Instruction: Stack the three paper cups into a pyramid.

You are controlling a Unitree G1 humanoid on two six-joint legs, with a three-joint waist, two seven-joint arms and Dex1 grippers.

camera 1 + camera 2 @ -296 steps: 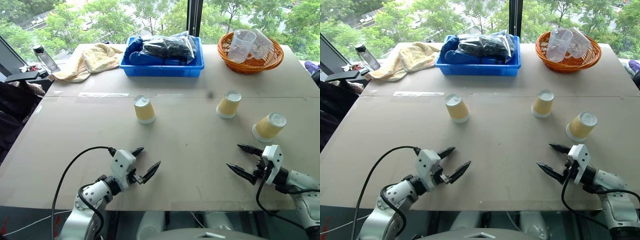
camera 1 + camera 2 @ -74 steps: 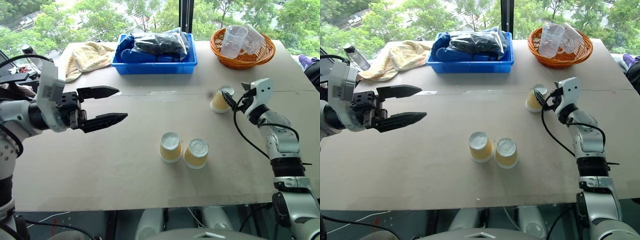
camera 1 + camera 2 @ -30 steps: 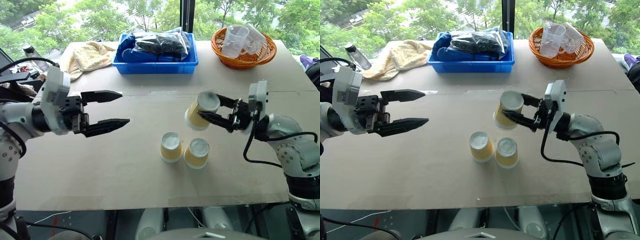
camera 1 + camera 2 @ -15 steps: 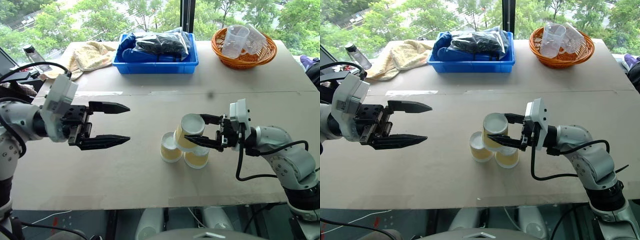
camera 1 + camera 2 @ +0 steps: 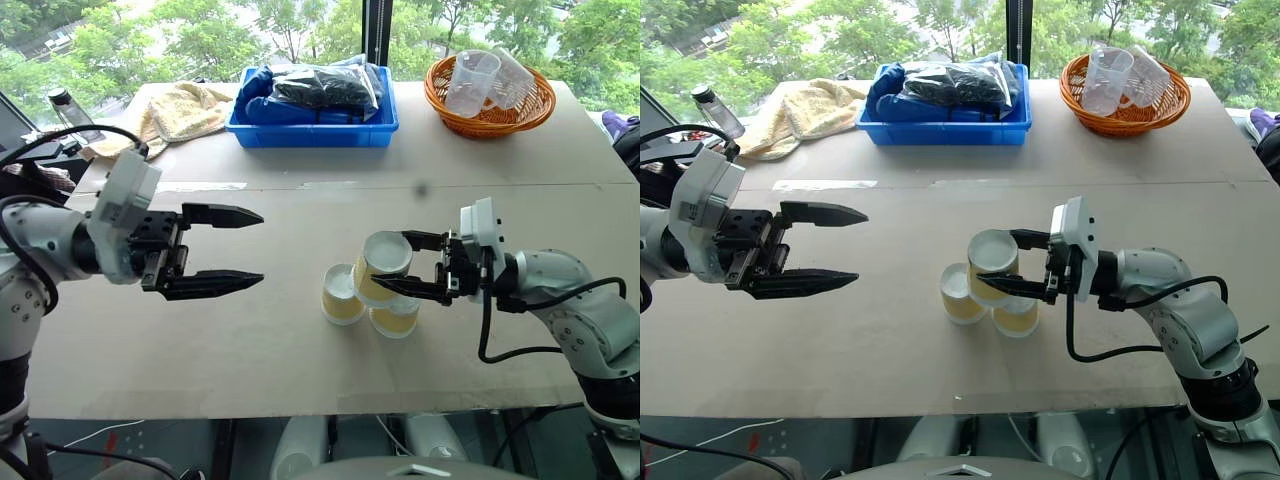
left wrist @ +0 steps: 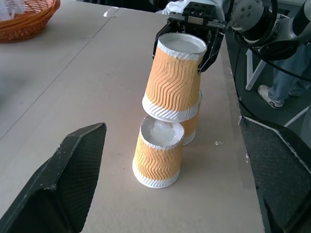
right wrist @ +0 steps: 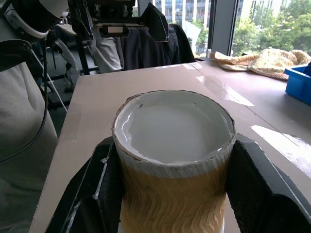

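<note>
- Your right gripper [image 5: 405,265] clamps the third paper cup [image 5: 378,266] upside down, base up, its axis tilted, rim over the two base cups [image 5: 342,294] standing side by side on the table [image 5: 300,390]
- Your left gripper [image 5: 240,250] stands wide open, well apart

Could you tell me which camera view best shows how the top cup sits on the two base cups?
The left wrist view: it sees the top cup side-on, tilted, its rim at the base cups. Both eye views look down, so it overlaps them. The right wrist view has its white base between the right gripper fingers.
</note>
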